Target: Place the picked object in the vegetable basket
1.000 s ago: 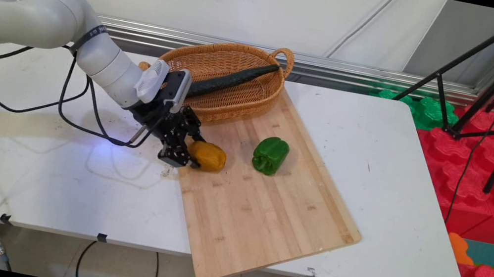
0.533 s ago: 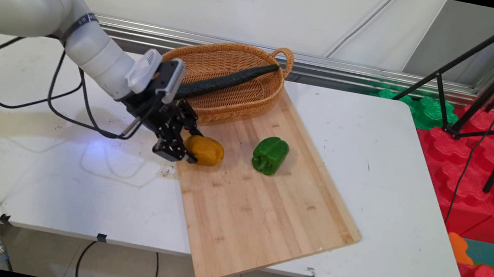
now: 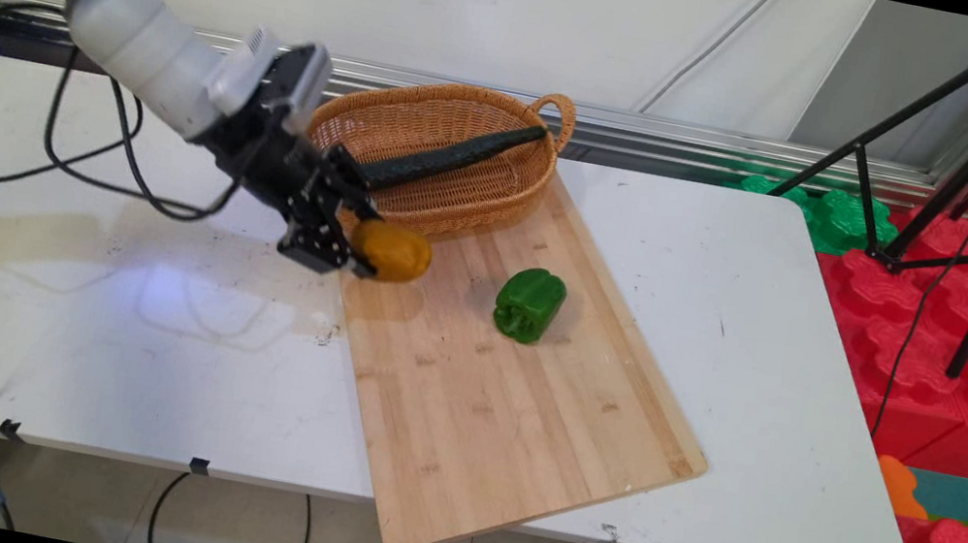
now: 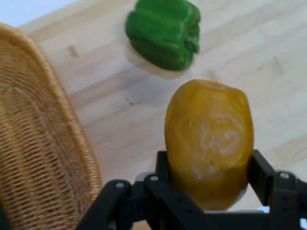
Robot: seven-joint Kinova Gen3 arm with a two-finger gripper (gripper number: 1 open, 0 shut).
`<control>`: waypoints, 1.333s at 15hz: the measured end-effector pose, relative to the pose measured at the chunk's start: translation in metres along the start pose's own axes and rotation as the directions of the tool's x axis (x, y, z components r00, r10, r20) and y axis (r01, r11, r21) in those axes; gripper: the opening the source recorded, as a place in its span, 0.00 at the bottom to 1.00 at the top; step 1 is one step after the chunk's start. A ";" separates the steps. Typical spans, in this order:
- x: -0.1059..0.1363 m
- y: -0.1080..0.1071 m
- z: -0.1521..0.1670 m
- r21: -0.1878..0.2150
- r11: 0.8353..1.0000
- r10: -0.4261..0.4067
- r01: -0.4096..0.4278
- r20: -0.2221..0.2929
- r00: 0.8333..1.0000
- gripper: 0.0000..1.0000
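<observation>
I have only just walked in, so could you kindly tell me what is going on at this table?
The Kinova arm's gripper is shut on a yellow-orange bell pepper, its jaws clamped on either side, holding it clear of the wooden cutting board. A second ago the pepper rested on the board; it has since been lifted up toward the wicker basket, which holds a dark cucumber. A green bell pepper lies on the board.

The white arm reached in from the upper left and sloped down toward the middle of the bench, black cables hanging beneath it. Its black hand [image 3: 365, 247] pointed down and rightward, raised clear of the surface, both fingers [image 4: 261, 170] clamped against a load between them.
</observation>
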 end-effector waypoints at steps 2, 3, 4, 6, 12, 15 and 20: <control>0.005 -0.004 -0.015 0.018 1.000 -0.025 0.025 -0.014 1.000 0.00; 0.007 -0.006 -0.023 0.028 0.999 -0.038 0.038 -0.021 0.999 0.00; 0.009 -0.008 -0.032 0.043 0.998 -0.054 0.056 -0.030 0.998 0.00; 0.013 -0.016 -0.049 0.076 0.993 -0.092 0.095 -0.048 0.995 0.00; 0.004 -0.048 -0.083 0.167 0.958 -0.224 0.232 -0.069 0.972 0.00; -0.007 -0.066 -0.089 0.212 0.932 -0.285 0.294 -0.072 0.956 0.00; -0.033 -0.105 -0.083 0.270 0.892 -0.361 0.362 -0.054 0.931 0.00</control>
